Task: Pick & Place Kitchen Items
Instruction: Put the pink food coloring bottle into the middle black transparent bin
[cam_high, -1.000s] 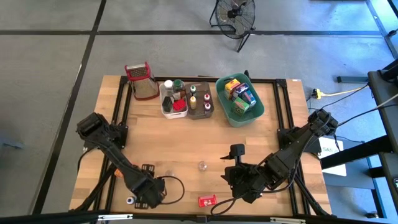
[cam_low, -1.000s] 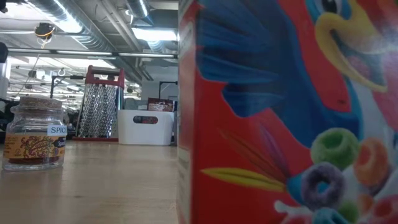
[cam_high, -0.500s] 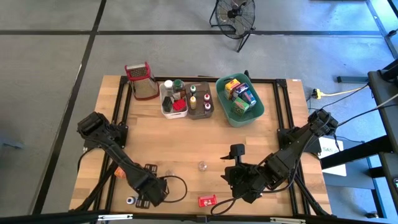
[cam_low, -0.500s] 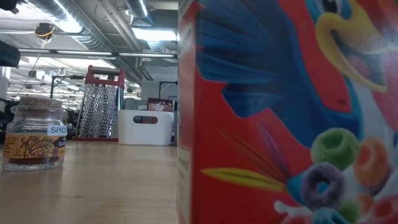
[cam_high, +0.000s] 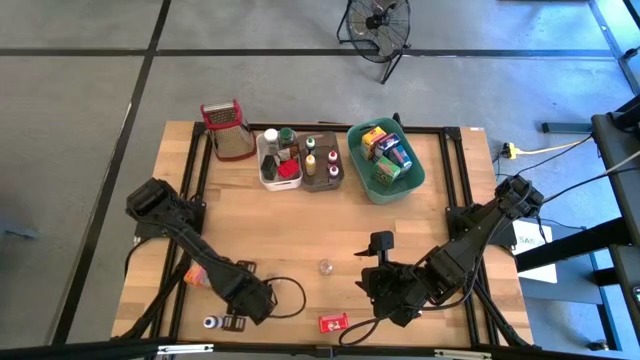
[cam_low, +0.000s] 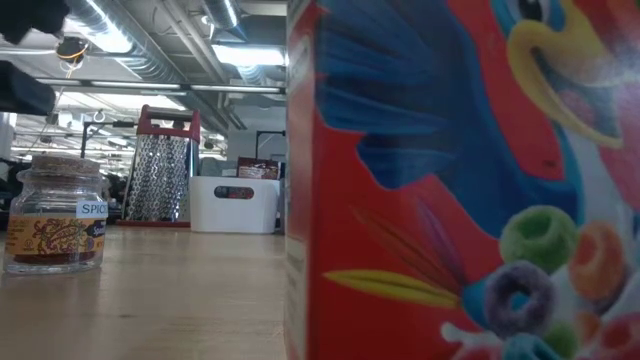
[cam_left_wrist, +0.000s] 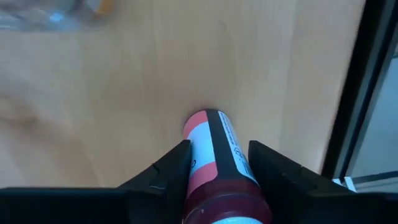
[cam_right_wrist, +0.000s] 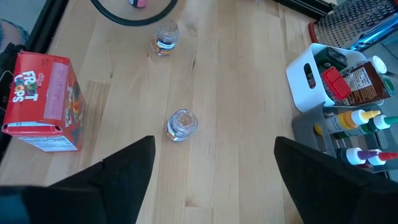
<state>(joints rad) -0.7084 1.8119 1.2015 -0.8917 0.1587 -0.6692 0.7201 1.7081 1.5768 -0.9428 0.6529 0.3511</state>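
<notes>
A small bottle (cam_left_wrist: 211, 149) with a red-and-white label and a dark red cap seems to stand upright on the wood. My left gripper (cam_left_wrist: 217, 148) points down over it near the table's front left (cam_high: 252, 300), and its fingers stand close on either side of it. The arm hides this bottle in the high view. My right gripper (cam_right_wrist: 214, 180) hangs open above the table's front middle (cam_high: 378, 268), over nothing. Loose items: a Froot Loops box (cam_right_wrist: 43, 102), two glass spice jars (cam_right_wrist: 181, 123) (cam_right_wrist: 166, 37) and a blue-capped bottle (cam_high: 210, 322). My left gripper comes at the bottle from above, one finger (cam_left_wrist: 177, 165) close against its label side (cam_left_wrist: 194, 158). The other finger (cam_left_wrist: 264, 165) shows a narrow gap beside it. Whether either finger touches the bottle, I cannot tell.
At the far edge stand a steel grater (cam_high: 228, 130), a white bin (cam_high: 278, 160), a brown bin (cam_high: 322, 162) and a teal bin (cam_high: 385, 160), the bins holding items. An orange packet (cam_high: 193, 275) lies by the left arm. A black cable loops beside my left gripper (cam_high: 290, 298).
My left gripper has gone toward the table's right edge and a little toward the far edge, away from the blue-capped bottle, still pointing down. My right arm has kept still.
</notes>
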